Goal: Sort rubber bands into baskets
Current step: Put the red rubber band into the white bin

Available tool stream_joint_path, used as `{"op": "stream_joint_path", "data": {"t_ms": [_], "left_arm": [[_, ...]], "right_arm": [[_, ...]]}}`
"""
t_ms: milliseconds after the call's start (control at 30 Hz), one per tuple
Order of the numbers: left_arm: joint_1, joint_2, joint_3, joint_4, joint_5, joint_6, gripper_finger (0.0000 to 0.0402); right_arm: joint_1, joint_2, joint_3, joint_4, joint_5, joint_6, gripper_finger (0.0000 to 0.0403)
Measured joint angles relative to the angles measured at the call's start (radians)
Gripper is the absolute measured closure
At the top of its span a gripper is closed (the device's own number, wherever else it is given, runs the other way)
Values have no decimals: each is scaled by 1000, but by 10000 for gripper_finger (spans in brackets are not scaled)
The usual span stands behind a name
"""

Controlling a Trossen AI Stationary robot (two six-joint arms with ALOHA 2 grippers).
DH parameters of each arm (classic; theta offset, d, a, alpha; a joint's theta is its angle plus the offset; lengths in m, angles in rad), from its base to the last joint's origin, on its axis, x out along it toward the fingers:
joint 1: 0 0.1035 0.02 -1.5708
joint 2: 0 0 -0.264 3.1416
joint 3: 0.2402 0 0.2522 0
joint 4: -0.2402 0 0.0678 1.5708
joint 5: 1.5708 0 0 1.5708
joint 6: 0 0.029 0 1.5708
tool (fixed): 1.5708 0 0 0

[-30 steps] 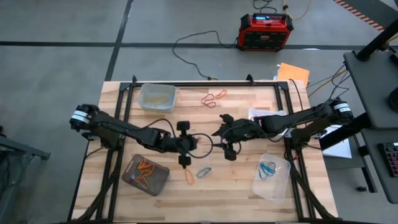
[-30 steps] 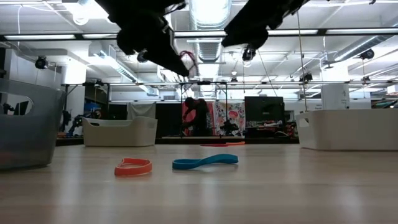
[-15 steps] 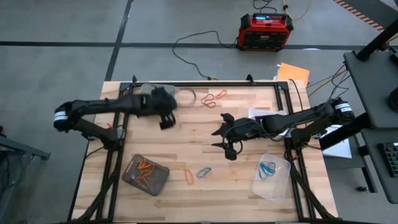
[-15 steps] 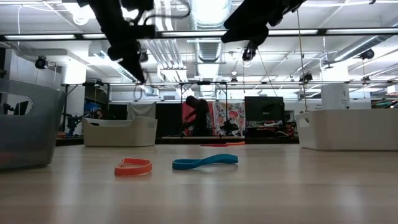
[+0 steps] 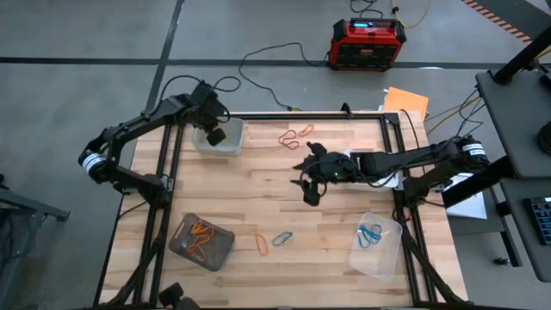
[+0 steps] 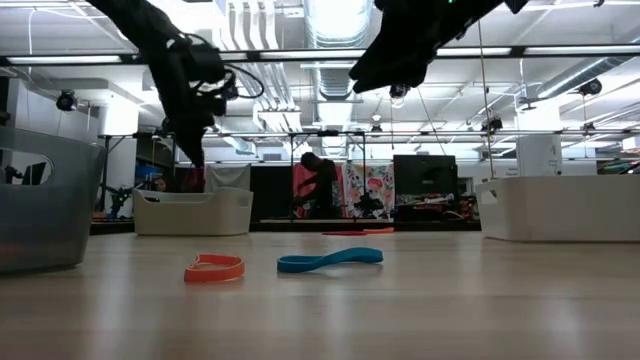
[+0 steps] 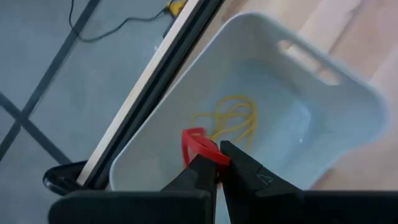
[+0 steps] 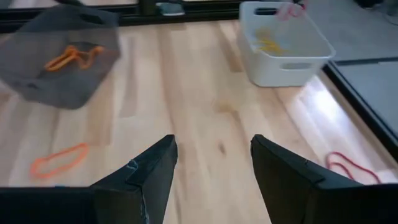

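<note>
A: Red rubber band [image 7: 196,144], pinched in the left gripper [image 7: 216,167], whose fingers are closed on it. Where does it hang?

B: Above the white basket [image 5: 218,136] at the far left corner of the desk [image 5: 258,185]. Yellow bands [image 7: 233,118] lie on that basket's floor, directly under the red loop in the left wrist view.

A: And the right gripper [image 5: 311,178]?

B: Over the middle of the desk, clear of the surface, fingers partly open with nothing between them. Bare wood shows between its two fingers [image 8: 147,171] in the right wrist view.

A: Loose bands on the desk?

B: An orange band [image 5: 262,244] and a blue band [image 5: 282,238] lie side by side near the front edge, around the middle. A red band and an orange band lie near the far edge, right of the white basket.

A: Remaining baskets?

B: The smoky grey basket [image 5: 201,243] sits at the front left corner and holds orange bands [image 5: 202,231]. A clear basket [image 5: 376,244] sits at the front right corner and holds blue bands [image 5: 371,233]. The fourth basket lies near the right edge, mostly hidden under the right arm, so its contents cannot be told.
</note>
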Motion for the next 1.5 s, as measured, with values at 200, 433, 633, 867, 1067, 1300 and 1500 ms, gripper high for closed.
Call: {"op": "stream_joint_path", "data": {"t_ms": [200,433,633,867,1067,1300,1500], "left_arm": [[61,83,0,2,0,28,402],[72,172,0,-11,0,31,402],[73,204,0,-15,0,27,402],[35,100,-1,-73,238,5,402],[-81,-79,0,146,646,19,401],[-228,-149,0,390,569,-24,401],[-290,-128,0,473,565,-74,401]], "right_arm": [[-88,0,0,2,0,-10,202],[-183,3,0,4,-1,-10,202],[-236,5,-1,4,-1,-10,202],[-261,11,-1,21,-53,-40,202],[-263,93,-1,246,-192,-215,202],[-264,233,-1,634,-179,-283,202],[-263,279,-1,807,-176,-256,202]]}}
